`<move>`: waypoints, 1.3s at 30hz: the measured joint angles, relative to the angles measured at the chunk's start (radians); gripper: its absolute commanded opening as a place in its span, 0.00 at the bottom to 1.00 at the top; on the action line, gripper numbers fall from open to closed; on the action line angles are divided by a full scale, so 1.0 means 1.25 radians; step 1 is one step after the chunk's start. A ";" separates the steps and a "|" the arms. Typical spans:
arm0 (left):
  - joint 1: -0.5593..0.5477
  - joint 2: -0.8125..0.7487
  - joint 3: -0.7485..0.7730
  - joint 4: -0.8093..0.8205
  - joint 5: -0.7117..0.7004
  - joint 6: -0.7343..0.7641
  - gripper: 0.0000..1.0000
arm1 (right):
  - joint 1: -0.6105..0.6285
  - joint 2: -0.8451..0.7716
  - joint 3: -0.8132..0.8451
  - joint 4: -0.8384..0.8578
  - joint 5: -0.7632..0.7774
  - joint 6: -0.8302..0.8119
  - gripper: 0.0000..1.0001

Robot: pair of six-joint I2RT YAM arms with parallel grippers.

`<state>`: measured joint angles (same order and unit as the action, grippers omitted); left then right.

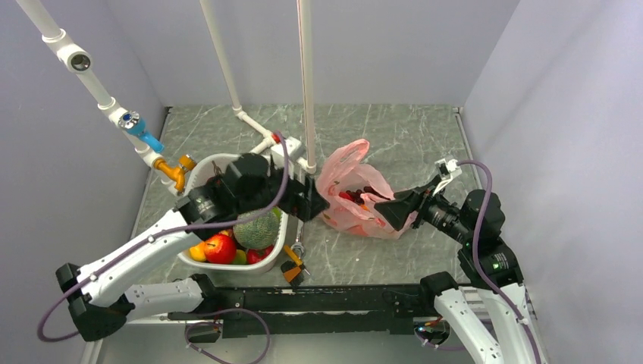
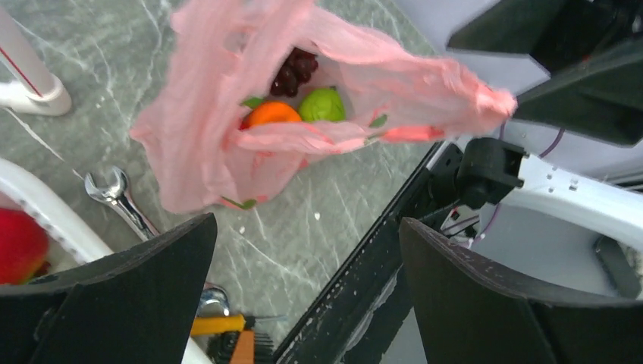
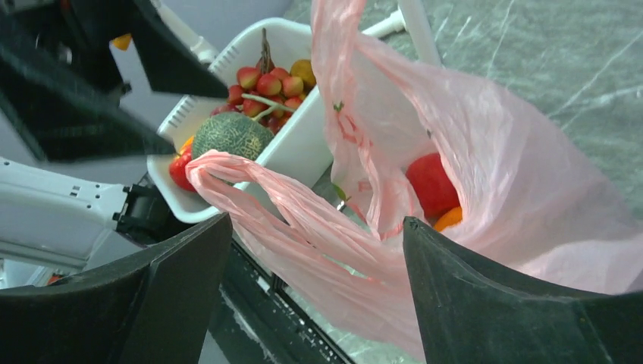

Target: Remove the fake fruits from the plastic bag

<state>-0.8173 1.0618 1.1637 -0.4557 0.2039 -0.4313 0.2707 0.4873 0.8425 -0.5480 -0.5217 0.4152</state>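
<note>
The pink plastic bag [image 1: 350,182] lies on the table between my two grippers, its mouth facing up. In the left wrist view the bag [image 2: 205,144] shows an orange fruit [image 2: 271,114] and a light green fruit [image 2: 322,104] inside, with dark grapes [image 2: 296,70] behind them. In the right wrist view a red fruit [image 3: 431,184] and the orange fruit [image 3: 449,218] show through the bag [image 3: 493,152]. My left gripper [image 1: 309,202] [image 2: 307,254] is open and empty, just left of the bag's mouth. My right gripper [image 1: 392,210] [image 3: 318,262] is open, with a fold of the bag's near edge lying between its fingers.
A white basket [image 1: 199,168] [image 3: 303,148] at the left holds a netted melon [image 1: 256,230] [image 3: 231,135], a red apple [image 1: 220,248] and small red fruits [image 3: 265,82]. A wrench [image 2: 117,199] lies between basket and bag. White pipes [image 1: 305,83] stand behind.
</note>
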 measured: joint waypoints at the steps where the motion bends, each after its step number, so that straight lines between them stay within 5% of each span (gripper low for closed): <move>1: -0.062 0.002 0.007 -0.015 -0.073 -0.001 0.99 | 0.000 0.004 0.000 0.016 -0.001 0.001 0.90; 5: -0.202 0.063 0.059 -0.067 -0.316 0.001 0.99 | 0.000 0.026 0.009 0.040 -0.007 0.001 0.90; 9: -0.248 0.201 0.170 -0.107 -0.534 0.001 0.99 | 0.000 0.034 0.014 0.042 -0.005 0.017 0.89; 16: -0.255 0.414 0.314 -0.118 -0.706 0.004 0.98 | 0.000 0.012 0.042 -0.036 0.098 0.038 0.88; 18: -0.255 0.453 0.338 -0.113 -0.717 0.011 0.87 | 0.000 0.001 0.058 -0.071 0.142 0.033 0.88; 23: -0.255 0.484 0.361 -0.094 -0.723 0.037 0.28 | 0.000 -0.008 0.073 -0.134 0.186 0.009 0.93; 31: -0.225 0.415 0.276 0.012 -0.568 0.077 0.18 | 0.000 -0.001 0.078 -0.151 0.122 -0.062 0.94; 39: -0.099 0.318 0.145 0.105 -0.329 -0.009 0.04 | 0.009 0.117 0.163 -0.129 0.078 -0.119 0.97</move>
<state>-0.9417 1.4597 1.3445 -0.3241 -0.2070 -0.4431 0.2821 0.6334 1.0458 -0.7090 -0.4236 0.2668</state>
